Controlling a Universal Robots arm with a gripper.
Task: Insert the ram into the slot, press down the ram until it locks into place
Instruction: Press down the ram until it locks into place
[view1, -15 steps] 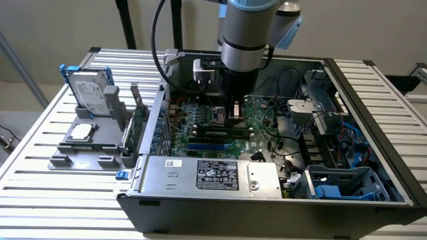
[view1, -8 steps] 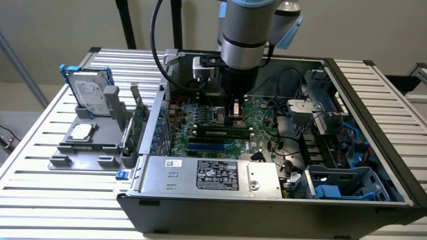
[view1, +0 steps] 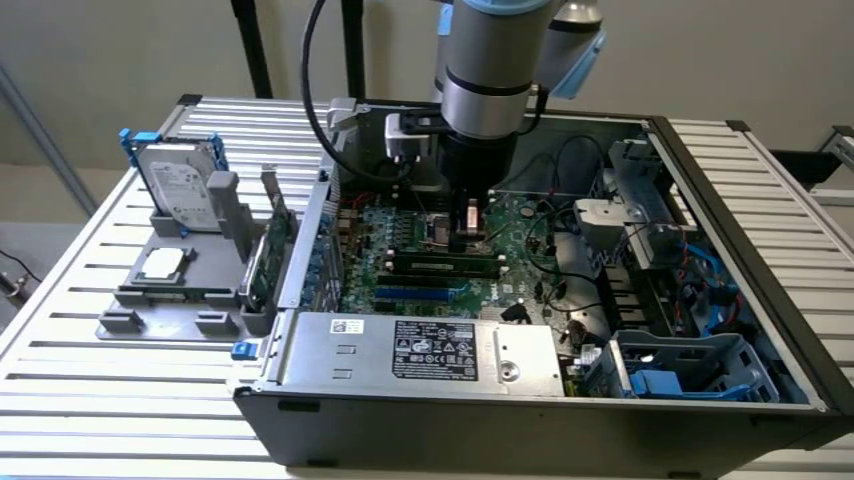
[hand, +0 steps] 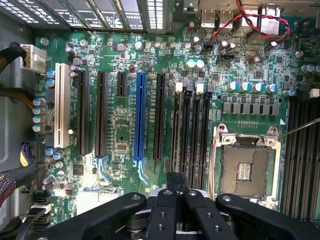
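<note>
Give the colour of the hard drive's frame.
Blue; the frame shows best in the exterior view.

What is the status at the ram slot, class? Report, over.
Pincer low over the motherboard. Ram set along the slots, lock unclear. Black cables beside, not across.

The motherboard (hand: 125, 150) is green, flecked with silver solder and teal-topped capacitors (hand: 250, 86). Across it run black sockets, among them the slot (hand: 190, 130), some with white end latches, plus one bright blue connector (hand: 139, 117) and one white connector (hand: 62, 105). The ram (view1: 447, 265) is dark green with black chips and a pale label. Red and black wires (hand: 250, 20) twist together. The gripper (hand: 176, 182) is black. The arm (view1: 487, 60) is silver-grey with a light blue cap. On the exterior view's left, a silver hard drive (view1: 180, 185) sits in a blue frame above a grey tray (view1: 160, 300). The table (view1: 80, 400) is pale and striped with slats. The near power supply (view1: 400, 350) is silver with a black label.
</note>
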